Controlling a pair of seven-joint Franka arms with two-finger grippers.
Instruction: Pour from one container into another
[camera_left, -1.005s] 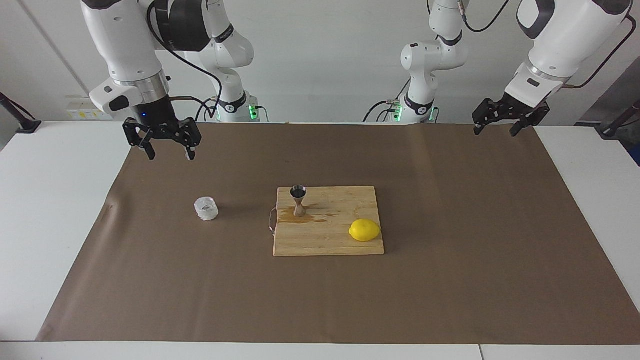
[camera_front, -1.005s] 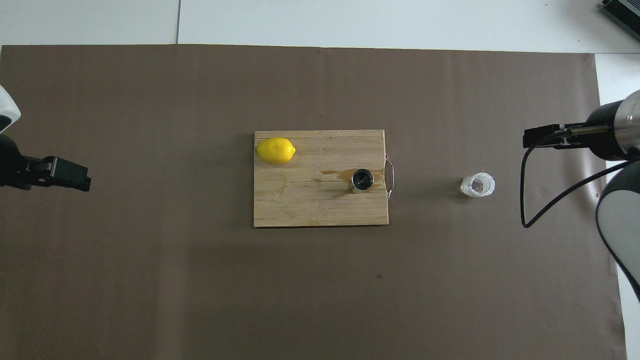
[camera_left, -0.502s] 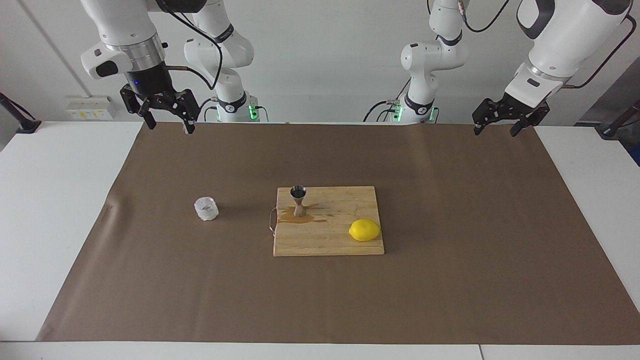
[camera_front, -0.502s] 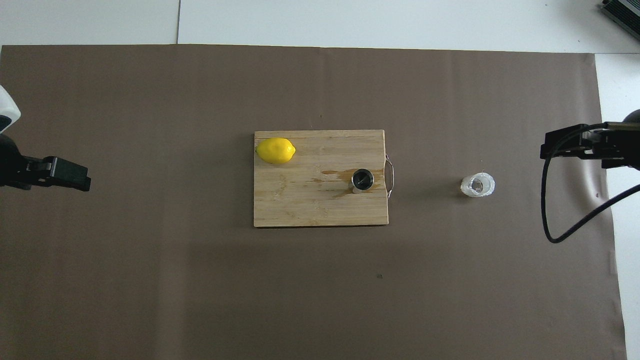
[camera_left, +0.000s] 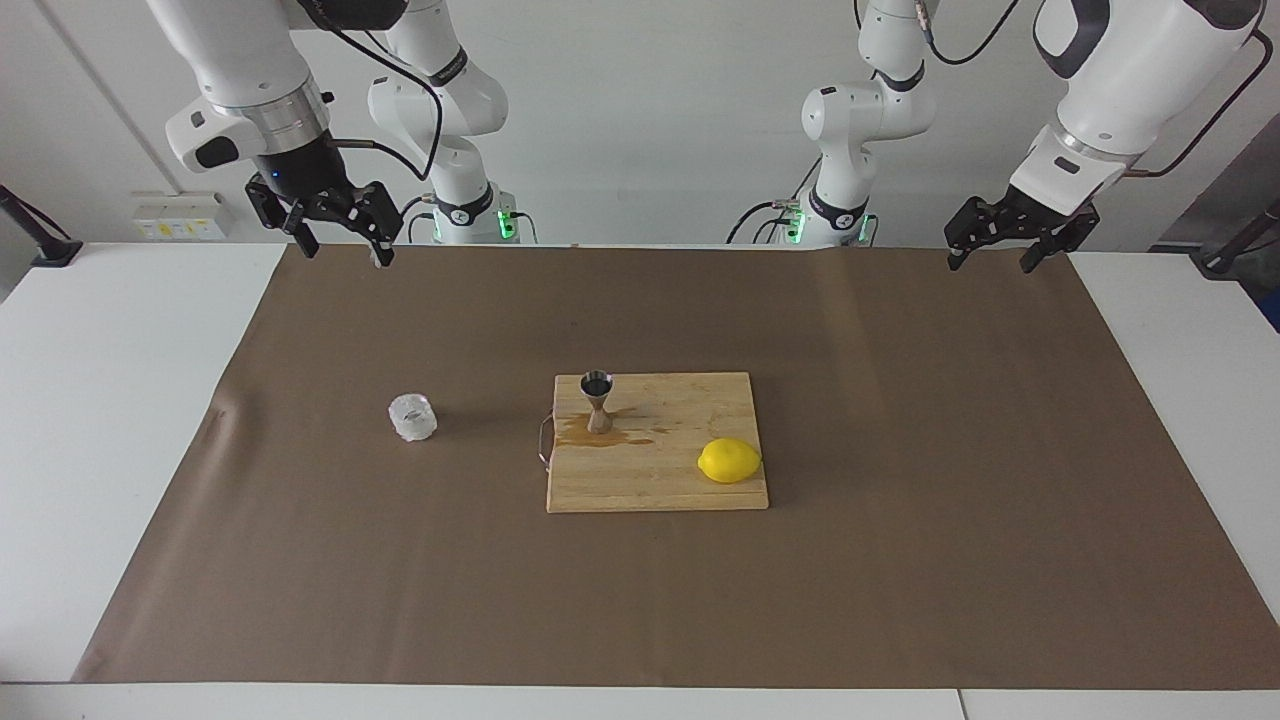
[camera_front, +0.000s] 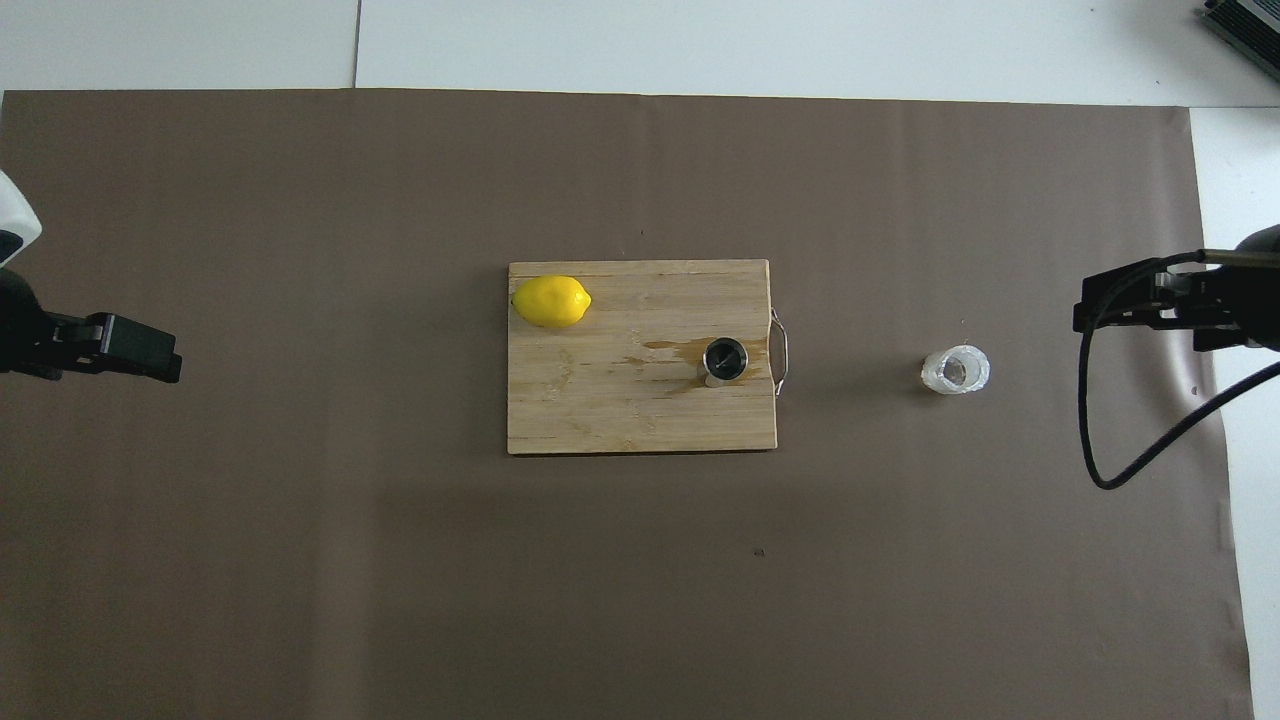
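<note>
Wooden board (camera_left: 680, 490) held the jigger (camera_left: 597, 400); cup (camera_left: 412, 418) stood beside it. Left gripper (camera_left: 1003, 258) and right gripper (camera_left: 340, 248) hung open; I judged a level sideways grasp best.

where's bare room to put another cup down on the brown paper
Bare paper lies between the clear cup and the cutting board, and from the board toward the left arm's end. On the board, the jigger, spill and lemon crowd it.
</note>
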